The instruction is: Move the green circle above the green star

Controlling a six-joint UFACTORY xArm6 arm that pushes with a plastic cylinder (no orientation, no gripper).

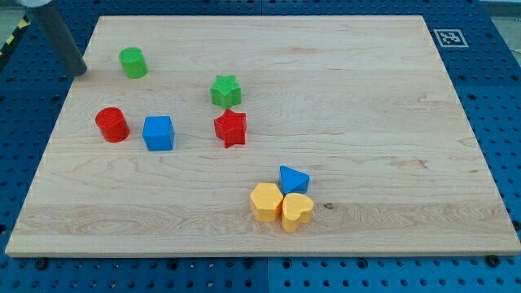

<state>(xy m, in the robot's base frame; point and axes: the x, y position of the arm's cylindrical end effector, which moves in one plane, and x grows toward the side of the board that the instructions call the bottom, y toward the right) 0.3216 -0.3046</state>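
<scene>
Just to the view's right of my tip [80, 72], the end effector's lower end, sits the green circle [133, 63], near but apart from it, with bare wood between them. The end effector is a plain dark rod with nothing to spread or press together, and it holds nothing. The green circle is a short upright cylinder, bright green, with a flat round top, standing free of every other block near the counter's [366, 98] top-left corner.

Below the tip, toward the view's bottom, comes the red circle [111, 124], and just beside that, to its right, the blue cube [159, 133]. Farther right of the tip lies the green star [226, 90], with the red star [231, 128] directly below it, close but seemingly not touching. Farthest from the tip, down toward the view's bottom right, three blocks cluster touching: a blue triangle [293, 178], a yellow hexagon-like block [266, 201] and a yellow heart [297, 211].

That makes eight blocks: two green, two red, two blue, two yellow.
</scene>
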